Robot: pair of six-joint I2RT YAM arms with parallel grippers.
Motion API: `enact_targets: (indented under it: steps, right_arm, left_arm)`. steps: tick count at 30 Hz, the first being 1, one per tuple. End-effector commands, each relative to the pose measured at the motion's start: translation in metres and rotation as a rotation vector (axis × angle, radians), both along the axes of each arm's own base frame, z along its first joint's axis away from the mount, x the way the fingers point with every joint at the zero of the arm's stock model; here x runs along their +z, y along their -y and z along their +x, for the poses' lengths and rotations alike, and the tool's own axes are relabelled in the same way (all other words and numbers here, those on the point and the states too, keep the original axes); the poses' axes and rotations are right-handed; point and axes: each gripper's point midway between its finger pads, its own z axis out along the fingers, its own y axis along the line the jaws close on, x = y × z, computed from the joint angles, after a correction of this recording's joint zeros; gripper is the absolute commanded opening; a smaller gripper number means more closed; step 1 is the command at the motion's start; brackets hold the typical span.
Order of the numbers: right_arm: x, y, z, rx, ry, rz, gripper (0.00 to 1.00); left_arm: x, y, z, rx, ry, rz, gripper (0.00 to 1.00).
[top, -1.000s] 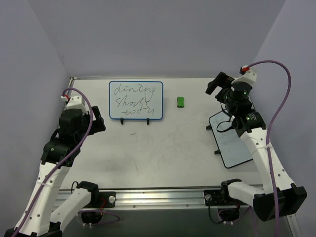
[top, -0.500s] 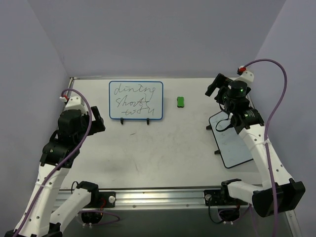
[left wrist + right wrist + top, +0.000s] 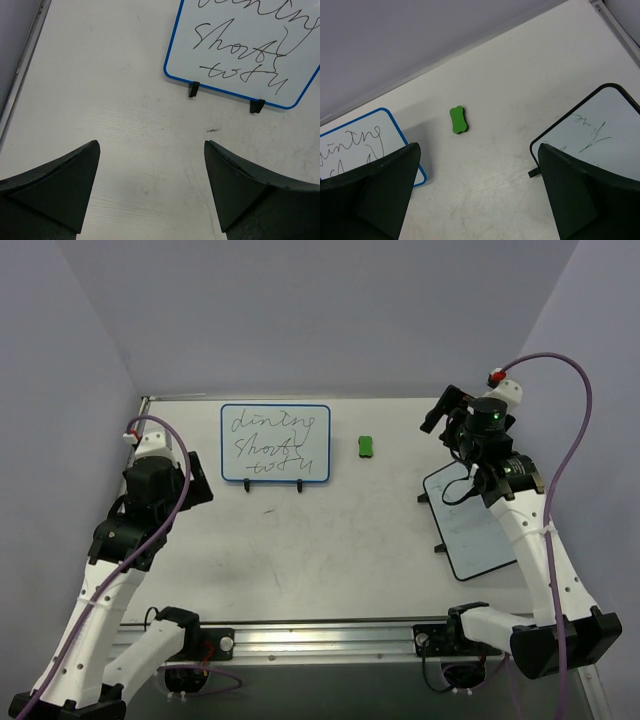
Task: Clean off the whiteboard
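Note:
The blue-framed whiteboard (image 3: 275,444) with black handwriting stands at the back left of the table; it also shows in the left wrist view (image 3: 250,47) and at the left edge of the right wrist view (image 3: 365,147). A small green bone-shaped eraser (image 3: 367,447) lies to its right, seen too in the right wrist view (image 3: 458,120). My left gripper (image 3: 196,480) is open and empty, left of the board and above the table (image 3: 150,165). My right gripper (image 3: 443,410) is open and empty, raised to the right of the eraser.
A black-framed white board (image 3: 475,523) with faint marks lies at the right under my right arm, also in the right wrist view (image 3: 600,125). The table's metal rim (image 3: 145,405) runs along the back and left. Purple walls close in at the back, left and right.
My right arm has shifted slightly, its wrist swinging a little to the right. My left arm has barely moved. Both grippers stay open; board and eraser have not moved.

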Motion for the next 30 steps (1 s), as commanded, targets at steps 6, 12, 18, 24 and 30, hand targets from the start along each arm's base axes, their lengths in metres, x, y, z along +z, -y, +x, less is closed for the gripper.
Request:
enact_targets:
  steps: [6,12,18,24,30]
  right_arm:
    - [0.026,0.005,-0.008,0.001,0.038,-0.018,1.0]
    - [0.013,-0.009,0.013,0.036,0.019,0.003,1.0]
    - [-0.016,-0.029,0.031,0.042,-0.035,-0.062,1.0]
    - [-0.064,-0.046,0.057,0.044,-0.116,-0.111,1.0]
    - [-0.108,-0.069,0.097,0.082,-0.169,-0.123,0.98]
  left_arm:
    - [0.021,0.0,0.0,0.01,0.069,-0.018,0.94]
    - [0.024,0.003,-0.001,-0.021,0.08,-0.045,0.94]
    - [0.037,-0.001,-0.011,-0.028,0.138,-0.066,0.94]
    - [0.037,-0.003,-0.014,-0.021,0.139,-0.055,0.94]
    - [0.034,-0.001,-0.012,-0.029,0.126,-0.055,0.94]
